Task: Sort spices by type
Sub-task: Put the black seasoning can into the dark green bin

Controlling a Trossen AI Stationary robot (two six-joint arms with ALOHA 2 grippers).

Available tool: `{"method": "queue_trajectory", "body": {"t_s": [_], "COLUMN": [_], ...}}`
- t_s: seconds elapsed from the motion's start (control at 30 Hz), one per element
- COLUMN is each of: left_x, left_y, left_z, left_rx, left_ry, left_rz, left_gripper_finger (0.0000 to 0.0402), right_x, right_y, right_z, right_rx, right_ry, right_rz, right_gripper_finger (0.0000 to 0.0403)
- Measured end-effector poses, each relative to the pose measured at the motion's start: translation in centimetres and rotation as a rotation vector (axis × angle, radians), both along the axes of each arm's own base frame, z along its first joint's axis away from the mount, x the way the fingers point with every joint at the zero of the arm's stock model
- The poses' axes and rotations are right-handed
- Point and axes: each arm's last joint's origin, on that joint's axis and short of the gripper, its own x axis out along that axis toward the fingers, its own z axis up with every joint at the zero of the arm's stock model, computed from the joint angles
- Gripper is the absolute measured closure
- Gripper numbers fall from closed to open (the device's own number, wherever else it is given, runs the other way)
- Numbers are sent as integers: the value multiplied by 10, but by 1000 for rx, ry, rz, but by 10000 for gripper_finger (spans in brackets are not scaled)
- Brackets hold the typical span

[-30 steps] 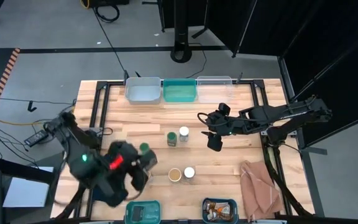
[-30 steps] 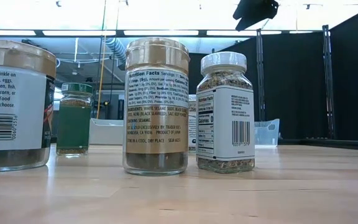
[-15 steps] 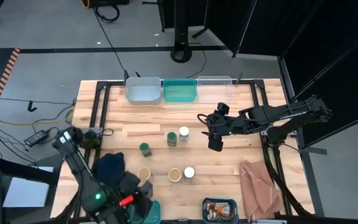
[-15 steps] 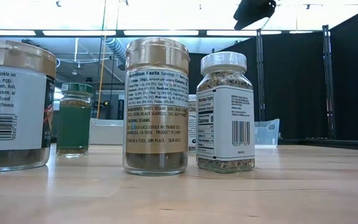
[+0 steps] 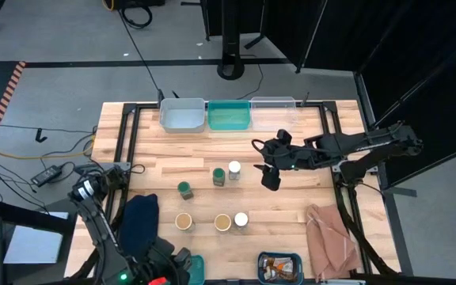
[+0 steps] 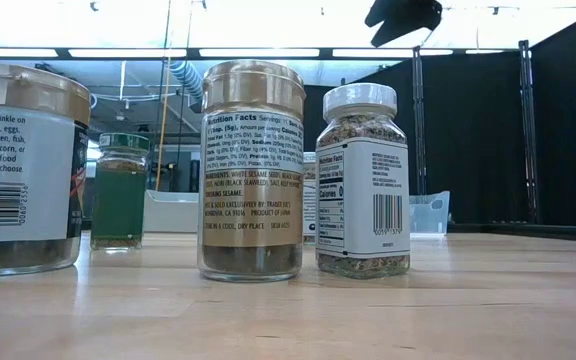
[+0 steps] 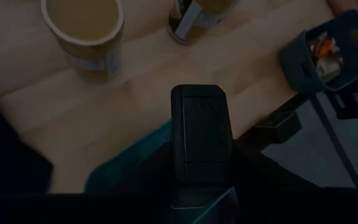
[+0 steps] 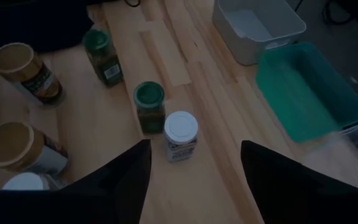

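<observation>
Six round spice jars stand upright mid-table: two green-topped (image 5: pixel 184 188) (image 5: pixel 218 176), two white-topped (image 5: pixel 234 169) (image 5: pixel 241 220), two tan-topped (image 5: pixel 184 221) (image 5: pixel 222 223). Brown packets (image 5: pixel 279 269) lie in the dark blue bin at the near edge. My left gripper (image 5: pixel 176 265) hangs over the near teal bin (image 5: pixel 195 269), shut on a small dark box (image 7: pixel 197 130). My right gripper (image 5: pixel 269 182) hovers open above the table, just right of the far white-topped jar (image 8: pixel 180 135), touching nothing. My left gripper holds the small dark box (image 7: pixel 197 162) lifted clear above the near teal bin's rim (image 7: pixel 126 163). The box stands out past the fingers toward the table. The fingers themselves are lost in shadow, so which faces they press cannot be told.
Three bins line the far edge: white (image 5: pixel 183 115), teal (image 5: pixel 229 116), clear (image 5: pixel 273 106). A dark blue bin (image 5: pixel 294 260) sits at the near edge. A dark blue cloth (image 5: pixel 139 222) lies near left, a pinkish-brown cloth (image 5: pixel 327 236) near right. Bare wood lies between the jars and the far bins.
My left arm has swung from the table's middle left toward the near edge and now hangs over the near teal bin. This has uncovered the left tan-topped jar and the dark blue cloth. The jars have stayed in place.
</observation>
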Motion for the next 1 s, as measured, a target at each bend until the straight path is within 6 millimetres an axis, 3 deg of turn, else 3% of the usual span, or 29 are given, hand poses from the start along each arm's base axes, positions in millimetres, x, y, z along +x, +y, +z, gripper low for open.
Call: {"method": "queue_trajectory", "body": {"t_s": [0.33,0.5,0.7,0.9,1.0], "left_x": [9,28,49,45,39], "left_y": [6,6,-7,-5,2], "left_z": [0,-7,-24,-11,5], "left_rx": [-39,-145,-182,-155,-114], "left_ry": [-77,-128,-82,-23,12], "left_rz": [137,277,301,305,305], "left_gripper_finger": [268,270,270,271,271], "right_x": [1,1,0,0,0], "right_y": [-6,-5,-5,-5,-5], "right_z": [0,0,0,-1,-1], "right_rx": [-22,-58,-71,-84,-81], "right_ry": [11,28,34,44,43], "right_rz": [1,41,56,69,67], "right_gripper_finger": [155,155,155,155,155]}}
